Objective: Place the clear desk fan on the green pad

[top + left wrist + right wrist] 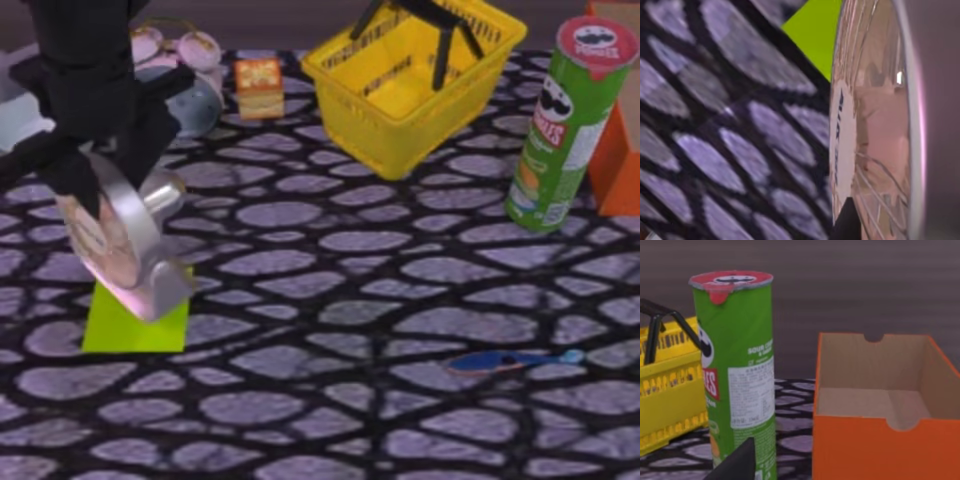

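Placing step. Left gripper (85,190), fingers clamped on transparent round-framed desk fan (125,245), holding it over far edge of flat lime-green pad (135,322). Next, judged: lower squarely, release. Right gripper parked beyond table's right; fingers' state cannot be told.

A: Any readable text?
B: Green chips can (560,125): "Pringles" on the red lid and again down the side under the moustached face logo.
A: Flavour?
B: Right wrist view of the can (737,375) shows "SOUR CREAM" in white, cut off by the curve. The fine-print panel below is unreadable.
A: Fan?
B: The clear desk fan (875,130) has dark lettering on its hub disc, seen edge-on; can't read it.
A: Small orange box (259,87)?
B: Printed pattern, nothing legible.
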Controlling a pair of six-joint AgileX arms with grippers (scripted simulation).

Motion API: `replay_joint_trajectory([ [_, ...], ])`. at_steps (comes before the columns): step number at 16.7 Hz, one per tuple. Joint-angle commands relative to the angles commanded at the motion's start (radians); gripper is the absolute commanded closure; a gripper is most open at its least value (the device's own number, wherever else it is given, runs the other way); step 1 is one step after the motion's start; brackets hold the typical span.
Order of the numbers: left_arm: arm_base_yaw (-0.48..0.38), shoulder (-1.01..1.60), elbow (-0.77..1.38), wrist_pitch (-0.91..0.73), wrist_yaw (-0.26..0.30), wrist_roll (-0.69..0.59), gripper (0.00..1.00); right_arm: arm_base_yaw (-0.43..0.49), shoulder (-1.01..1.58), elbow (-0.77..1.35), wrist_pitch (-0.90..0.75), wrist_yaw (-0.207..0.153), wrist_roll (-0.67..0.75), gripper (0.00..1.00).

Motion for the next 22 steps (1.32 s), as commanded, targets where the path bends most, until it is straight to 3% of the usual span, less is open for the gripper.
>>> replay_joint_trajectory([
  [5,0.044,-0.088,-0.135,0.091,0.043,-0.467,1.0,0.0,0.0,0.0,0.0,0.0,0.0,0.0],
  [9,0.067,-0.134,-0.204,0.148,0.071,-0.66,1.0,0.0,0.0,0.0,0.0,0.0,0.0,0.0],
  [17,0.068,-0.139,-0.219,0.163,0.076,-0.693,1.0,0.0,0.0,0.0,0.0,0.0,0.0,0.0],
  [22,0.078,-0.132,-0.317,0.274,0.077,-0.688,1.0,0.0,0.0,0.0,0.0,0.0,0.0,0.0],
])
